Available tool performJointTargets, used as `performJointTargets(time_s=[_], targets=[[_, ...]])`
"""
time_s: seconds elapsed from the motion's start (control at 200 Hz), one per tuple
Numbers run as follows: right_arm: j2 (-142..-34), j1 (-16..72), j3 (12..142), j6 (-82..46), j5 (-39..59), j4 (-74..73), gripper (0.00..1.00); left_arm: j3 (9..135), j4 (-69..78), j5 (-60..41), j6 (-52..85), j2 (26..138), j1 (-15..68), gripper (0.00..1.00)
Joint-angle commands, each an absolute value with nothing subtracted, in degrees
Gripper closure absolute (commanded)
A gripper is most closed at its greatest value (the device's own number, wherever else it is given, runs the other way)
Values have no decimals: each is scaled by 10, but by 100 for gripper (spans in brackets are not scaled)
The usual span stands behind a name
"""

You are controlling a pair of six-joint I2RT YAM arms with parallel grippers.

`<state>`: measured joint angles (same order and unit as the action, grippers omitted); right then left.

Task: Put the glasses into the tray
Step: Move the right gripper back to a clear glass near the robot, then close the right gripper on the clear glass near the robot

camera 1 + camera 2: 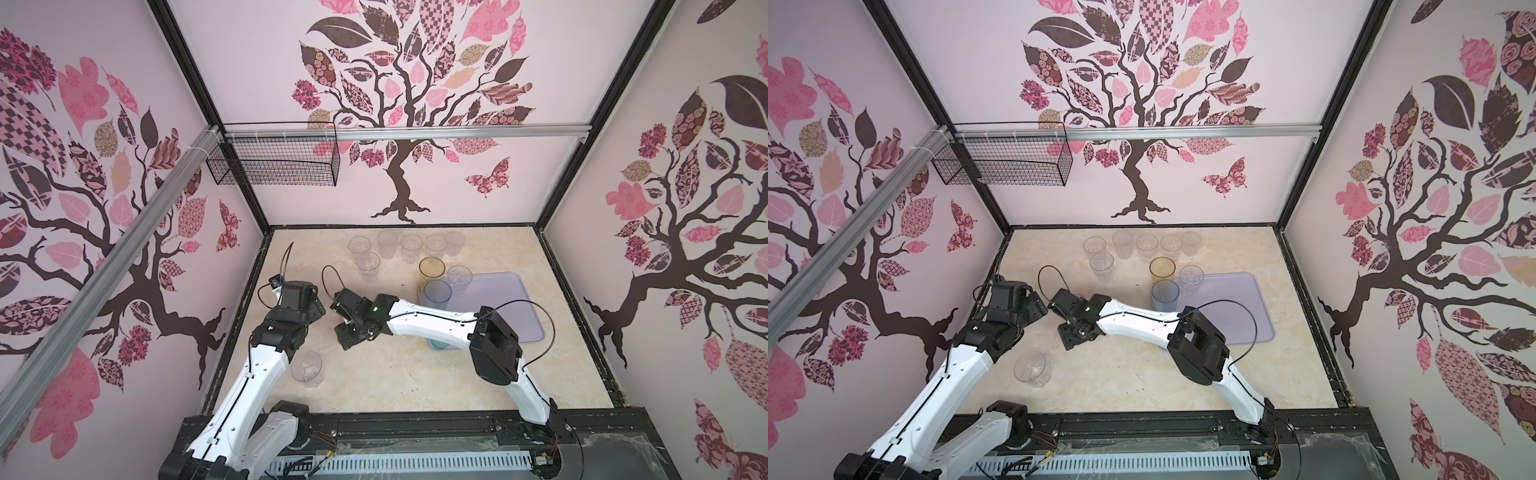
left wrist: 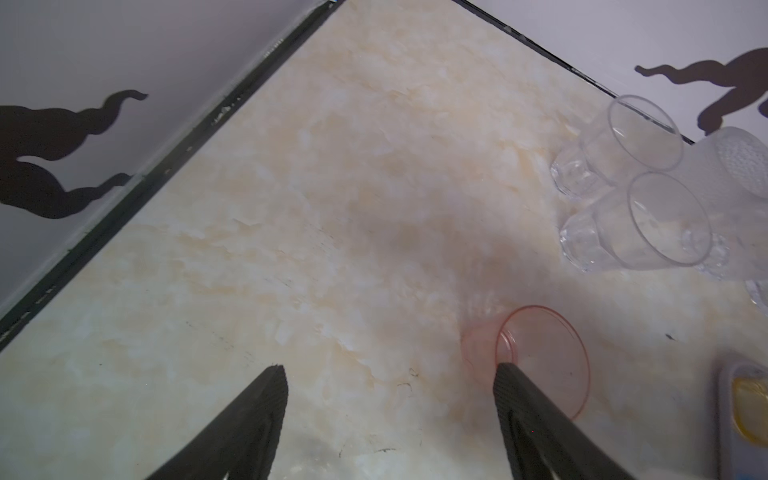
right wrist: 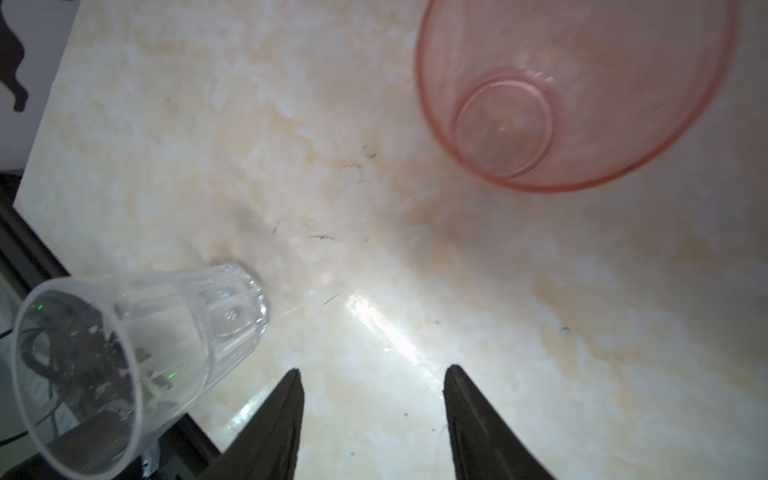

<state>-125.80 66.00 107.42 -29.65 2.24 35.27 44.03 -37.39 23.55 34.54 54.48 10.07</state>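
While the pink glass (image 2: 544,353) stands on the bare table (image 2: 332,208), nothing grips it — the pick is not yet made.
In both top views the tray (image 1: 511,307) lies to the right, a blue glass (image 1: 437,291) and a clear tumbler (image 1: 459,276) standing in it, a row of clear glasses (image 1: 411,245) outside it at the far edge. In the left wrist view the left gripper (image 2: 388,368) is spread wide and empty, one finger just beside the pink glass. In the right wrist view the right gripper (image 3: 374,370) is parted and empty, the pink glass ahead. I judge this the approach — next, one claw must straddle the pink rim, close, then carry it to the tray.
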Motion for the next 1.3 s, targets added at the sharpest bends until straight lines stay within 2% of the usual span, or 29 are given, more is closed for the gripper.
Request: performJointTargets(time_s=[0.0,0.175,0.535,0.81,1.295], targets=[[-1203,680,1086,-325,49,324,41,441,-397,273,356,559,72,18],[-1231,697,1094,-348,70,305,40,454,-426,300,395,575,29,24],[-1323,700,1194,-346,79,327,41,451,-433,313,405,573,29,25],[-1348,706,1200,-350,84,324,44,453,-442,332,417,572,27,29],[-1360,706,1199,-326,43,335,67,452,-438,328,420,565,27,30]])
